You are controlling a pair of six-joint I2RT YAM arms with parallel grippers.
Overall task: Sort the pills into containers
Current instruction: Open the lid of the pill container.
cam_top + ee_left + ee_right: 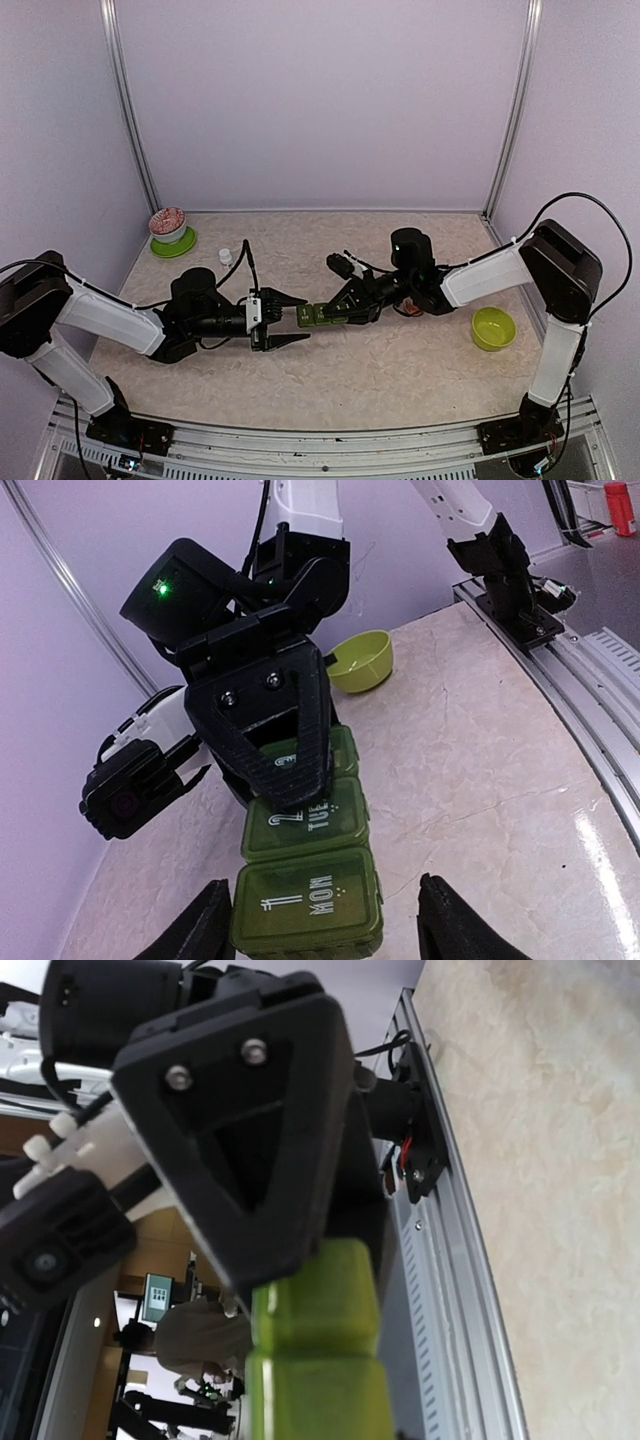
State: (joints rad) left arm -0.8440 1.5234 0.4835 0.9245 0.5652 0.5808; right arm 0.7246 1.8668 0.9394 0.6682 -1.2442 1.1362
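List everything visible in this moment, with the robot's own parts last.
container strip: one, dark green, three joined lidded compartments, mid-table
bowl: one, lime green, right side of table
dish: one, pale with pinkish contents, on a green base, far left corner
bottle: one, small, white, just right of the dish
table: one, beige marbled top
left arm: one, white and black, jaws open, flanking the strip's MON end
right arm: one, white and black, jaws shut on the strip's other end
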